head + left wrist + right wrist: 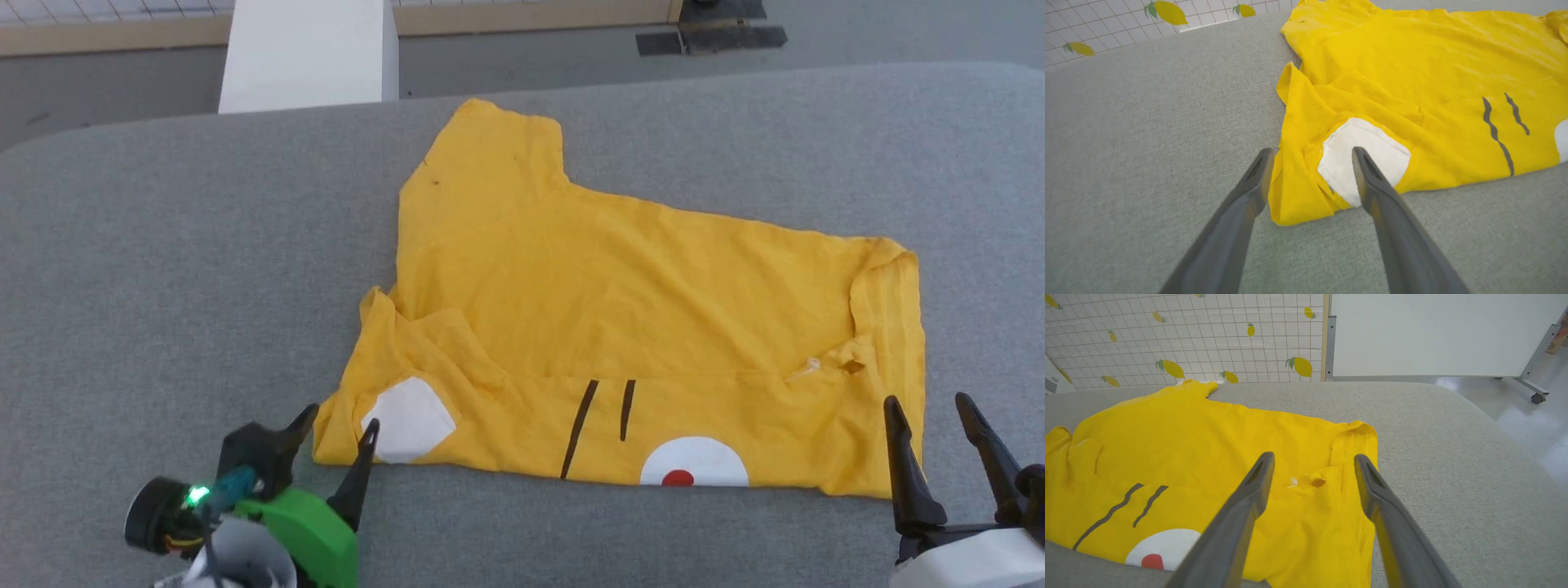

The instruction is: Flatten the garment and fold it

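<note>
Because the shirt (620,302) lies with its long axis running left to right across the grey table (163,245), its near edge faces the robot broadside, and each end of that edge falls to a different arm. The shirt sits a little right of the table's middle, mostly flat. A near strip is turned over, showing part of the print: a white patch (408,418) at the left corner, two black stripes (580,429) near the middle, and a red dot (678,478) on white further right. A sleeve juts out at the far left, and the right end is bunched.

The left gripper (343,416) is at the near left corner with its fingers spread, one just outside the cloth's left edge and the other over the white patch. The right gripper (927,400) is at the near right corner, also spread, with both fingers over or at the cloth's right margin. Neither pinches anything. The tips do not touch the fabric.

Both arms look about equally near, so the next move is probably a paired grasp of the two near corners, each gripper taking the one on its own side.
</note>
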Tool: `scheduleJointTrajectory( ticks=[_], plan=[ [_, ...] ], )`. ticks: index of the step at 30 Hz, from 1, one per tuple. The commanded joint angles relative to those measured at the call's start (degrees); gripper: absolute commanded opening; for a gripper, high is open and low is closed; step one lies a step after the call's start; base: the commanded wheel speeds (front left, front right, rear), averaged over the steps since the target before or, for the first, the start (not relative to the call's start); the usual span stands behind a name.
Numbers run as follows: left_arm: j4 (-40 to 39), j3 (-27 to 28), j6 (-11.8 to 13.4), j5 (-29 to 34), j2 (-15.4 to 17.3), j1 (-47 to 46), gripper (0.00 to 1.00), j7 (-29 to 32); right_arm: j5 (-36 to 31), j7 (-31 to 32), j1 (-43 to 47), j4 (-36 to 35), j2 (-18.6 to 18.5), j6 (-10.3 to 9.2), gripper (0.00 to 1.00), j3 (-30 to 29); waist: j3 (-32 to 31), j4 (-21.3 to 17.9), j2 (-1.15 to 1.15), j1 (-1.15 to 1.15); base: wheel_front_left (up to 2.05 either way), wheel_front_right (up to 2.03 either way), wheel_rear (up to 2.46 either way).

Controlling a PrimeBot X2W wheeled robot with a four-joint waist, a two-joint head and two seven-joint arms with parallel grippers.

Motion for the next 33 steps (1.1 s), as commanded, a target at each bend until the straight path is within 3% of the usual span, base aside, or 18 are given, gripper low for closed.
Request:
scheduleJointTrajectory(
  ticks=[1, 13, 16, 17, 18, 25, 33],
  plan=[
    [0.76, -0.35, -0.13, 0.24, 0.05, -1.72, 1.0, 1.45, -0.3, -0.49, -1.04, 0.42, 0.24, -0.08, 1.0, 0.26, 1.66, -0.46, 0.0, 0.0, 0.0, 0.0, 0.0],
    [8.39, 0.33, 4.28, -0.49, -0.76, -3.77, 1.0, 8.9, -0.63, -1.05, -2.81, 2.22, 0.56, -0.08, 1.0, 1.27, 5.01, -1.72, 0.0, 0.0, 0.0, 0.0, 0.0],
    [9.13, 0.12, 3.81, -2.7, -1.95, -3.12, 1.0, 10.31, -0.57, -0.94, -3.12, 2.46, 0.45, -0.08, 1.0, 1.58, 5.38, -1.71, 0.0, 0.0, 0.0, 0.0, 0.0],
    [9.26, -0.06, 3.4, -3.34, -2.2, -3.01, 0.38, 10.74, -0.52, -0.87, -3.2, 2.54, 0.37, -0.08, 1.0, 1.74, 5.46, -1.68, 0.0, 0.0, 0.0, 0.0, 0.0],
    [9.35, -0.2, 2.89, -4.08, -2.47, -2.92, 0.0, 11.08, -0.44, -0.73, -3.35, 2.61, 0.18, -0.08, 1.0, 2.04, 5.56, -1.65, 0.0, 0.0, 0.0, 0.0, 0.0],
    [7.34, 1.48, 2.02, -6.9, -2.61, -1.84, 0.0, 9.51, 1.61, 2.47, -5.56, 2.0, -3.16, -0.08, 1.0, 2.21, 6.0, -1.86, 0.0, 0.0, 0.0, 0.0, 0.0],
    [2.03, 2.75, 3.58, -7.14, -1.71, 0.71, 0.0, 8.3, 3.79, 15.81, -3.77, 6.44, -5.46, -0.08, 1.0, -0.64, 6.51, -1.44, 0.0, 0.0, 0.0, 0.0, 0.0]
  ],
)
